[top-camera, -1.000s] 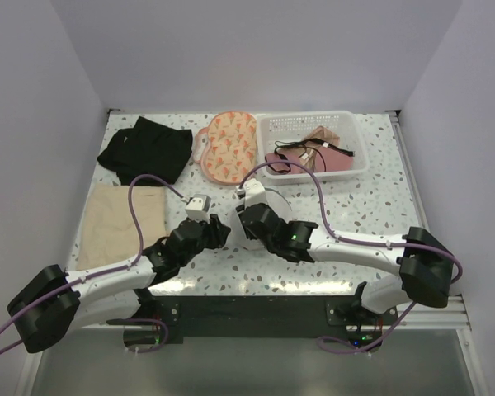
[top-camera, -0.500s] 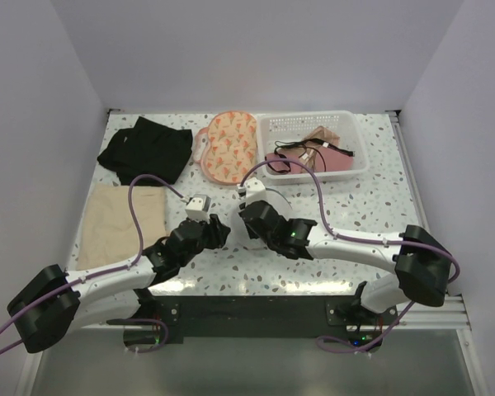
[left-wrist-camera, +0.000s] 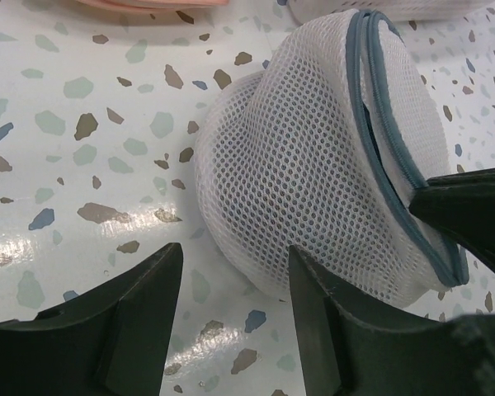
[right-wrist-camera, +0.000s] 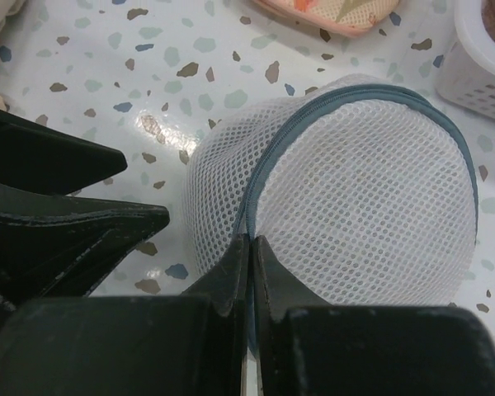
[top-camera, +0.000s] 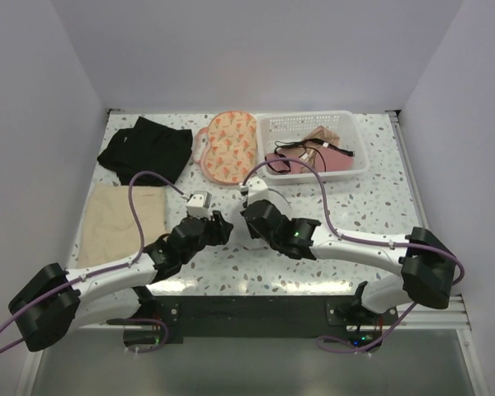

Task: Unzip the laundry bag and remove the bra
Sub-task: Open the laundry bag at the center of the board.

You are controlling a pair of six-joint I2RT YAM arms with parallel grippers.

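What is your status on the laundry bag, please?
Right claw shut on zipper. Left claw open beside mesh laundry bag. Bag looks zipped. Nothing blocking.

From above, the right arm covers the middle of the bag (right-wrist-camera: 355,190); white parts show around the wrist. The mesh lets nothing inside the bag be made out. The right hand (right-wrist-camera: 249,243) has its fingers pressed together at the zip (left-wrist-camera: 378,99), hiding whatever lies between them, so no pull can be told. In the left wrist view the bag stops just short of the frame's top edge, and a dark finger covers its right side. Behind the bag, the basket (top-camera: 334,173) holds a tangle of straps and cloth too small to sort. The pad (top-camera: 228,144) behind the bag is cropped in both wrist views.
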